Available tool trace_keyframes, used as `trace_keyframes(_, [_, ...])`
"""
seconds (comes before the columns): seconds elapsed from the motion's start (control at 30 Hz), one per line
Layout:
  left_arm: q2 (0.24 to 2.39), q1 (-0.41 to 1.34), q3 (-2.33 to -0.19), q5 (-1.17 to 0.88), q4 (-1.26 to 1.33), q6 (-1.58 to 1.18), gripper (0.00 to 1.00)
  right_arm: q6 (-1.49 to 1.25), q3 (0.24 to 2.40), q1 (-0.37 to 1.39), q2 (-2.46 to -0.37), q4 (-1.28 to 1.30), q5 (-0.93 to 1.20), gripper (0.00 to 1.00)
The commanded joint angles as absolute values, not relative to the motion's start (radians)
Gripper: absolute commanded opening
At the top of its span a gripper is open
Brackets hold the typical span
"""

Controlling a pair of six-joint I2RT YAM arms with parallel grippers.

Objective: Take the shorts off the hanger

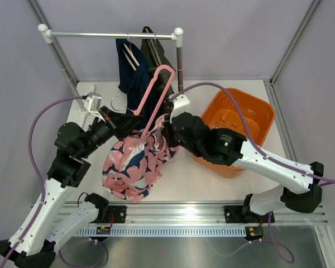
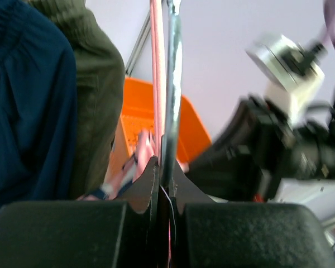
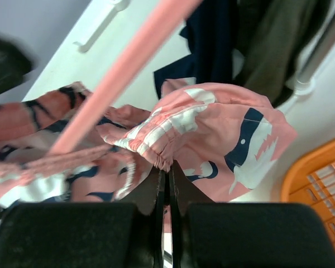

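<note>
The pink shorts (image 1: 128,170) are soft cloth, the hanger (image 1: 165,67) smooth plastic.

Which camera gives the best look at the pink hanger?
Top external: the pink hanger shows almost whole, tilted above the pink shorts. Left wrist catches only a thin strip rising from the shut left gripper; right wrist, a blurred bar.

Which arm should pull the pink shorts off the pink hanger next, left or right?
Right. The right pincer is shut on the pink shorts at their waistband, so it can probably drag them free. The left pincer clamps the pink hanger and should just steady it.
</note>
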State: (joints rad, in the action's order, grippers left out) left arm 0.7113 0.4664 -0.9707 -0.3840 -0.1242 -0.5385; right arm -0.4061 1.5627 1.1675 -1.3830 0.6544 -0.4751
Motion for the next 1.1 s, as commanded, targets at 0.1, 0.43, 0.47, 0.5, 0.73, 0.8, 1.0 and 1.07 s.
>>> trace_keyframes(0.1, [0.746, 0.469, -0.95, -0.307, 0.172, -0.686, 0.0, -0.351, 1.637, 1.262, -1.439, 0.569, -0.471, 0.0])
trace_keyframes(0.43, [0.77, 0.471, -1.101, -0.117, 0.091, -0.558, 0.0, -0.288, 1.701, 1.417, -1.512, 0.624, -0.458, 0.0])
trace_keyframes(0.47, [0.776, 0.469, -1.12, -0.095, 0.074, -0.545, 0.0, -0.287, 1.713, 1.419, -1.514, 0.632, -0.468, 0.0])
trace_keyframes(0.5, [0.79, 0.469, -1.156, -0.068, 0.036, -0.538, 0.0, -0.287, 1.72, 1.419, -1.511, 0.649, -0.48, 0.0])
trace_keyframes(0.73, [0.821, 0.469, -1.249, 0.138, -0.023, -0.462, 0.0, -0.229, 1.763, 1.419, -1.46, 0.683, -0.515, 0.0])
trace_keyframes(0.8, [0.822, 0.469, -1.244, 0.126, -0.008, -0.468, 0.0, -0.215, 1.775, 1.42, -1.453, 0.686, -0.52, 0.0])
trace_keyframes(1.0, [0.835, 0.469, -1.25, 0.124, -0.072, -0.471, 0.0, -0.103, 1.986, 1.413, -1.447, 0.802, -0.859, 0.0])
trace_keyframes(1.07, [0.809, 0.469, -1.215, 0.124, -0.072, -0.471, 0.0, -0.028, 2.084, 1.391, -1.422, 0.796, -0.945, 0.0])
